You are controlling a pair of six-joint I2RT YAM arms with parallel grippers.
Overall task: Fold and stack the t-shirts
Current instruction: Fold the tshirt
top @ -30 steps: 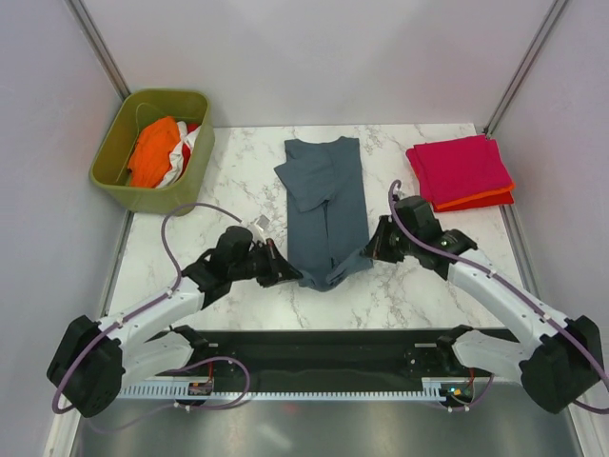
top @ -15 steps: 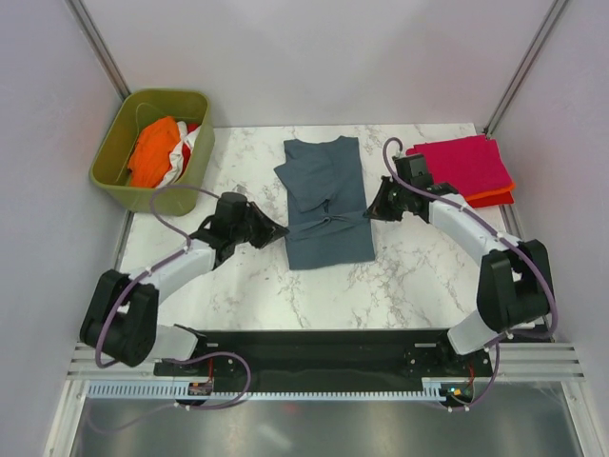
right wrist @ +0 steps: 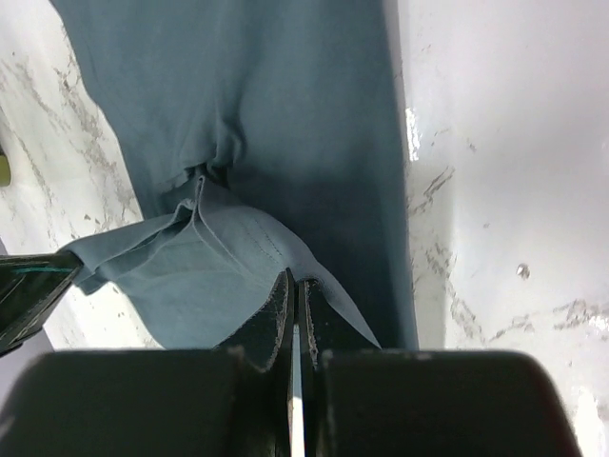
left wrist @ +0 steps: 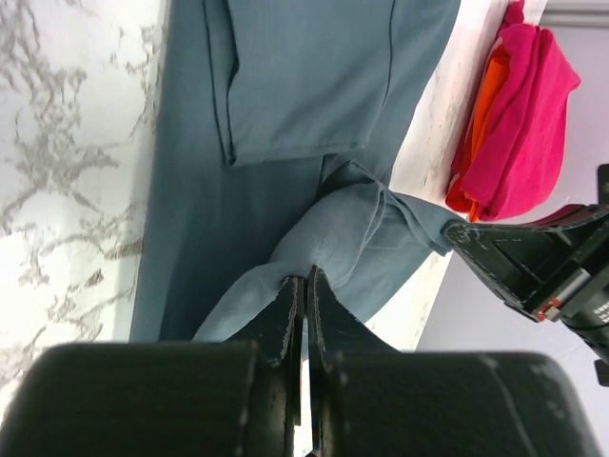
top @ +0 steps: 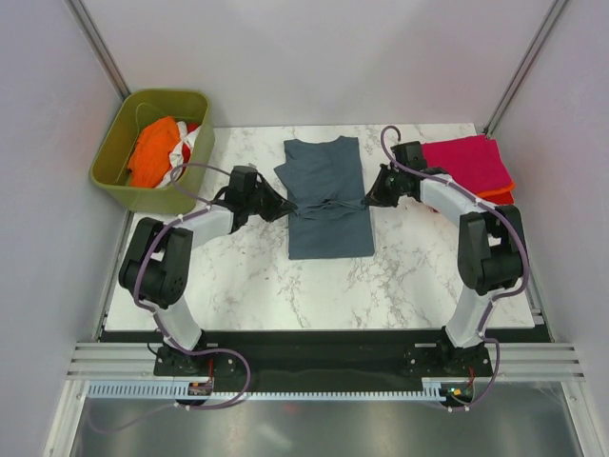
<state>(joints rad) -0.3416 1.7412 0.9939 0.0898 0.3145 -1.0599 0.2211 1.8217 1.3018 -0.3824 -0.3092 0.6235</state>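
The marble table [top: 409,276] fills the middle of the top view. The blue-grey shirt [top: 328,233] lies flat at its centre, running from the upper middle of the frame down to the middle. A sleeve is folded in over its upper left. A gathered band of its cloth is raised across its middle, strung between the two grippers.

The olive-green bin [top: 143,198] sits in the upper left of the frame, at the table's corner. It holds a crumpled orange shirt [top: 152,152] that takes up most of it. A white and red shirt [top: 187,143] is pushed against its right wall.

In the upper right a folded pink shirt [top: 471,164] lies on a folded orange-red shirt [top: 495,196]. Only the lower and right edges of the orange-red one show. This stack lies just right of the blue-grey shirt and does not touch it.

The left gripper [top: 286,206] is at the shirt's left edge. In its wrist view the fingers [left wrist: 285,314] are pinched tight on a fold of blue-grey cloth, with no gap between them. The right gripper [top: 368,201] is at the shirt's right edge. Its fingers [right wrist: 276,314] are likewise clamped together on the edge of a lifted flap of the same shirt
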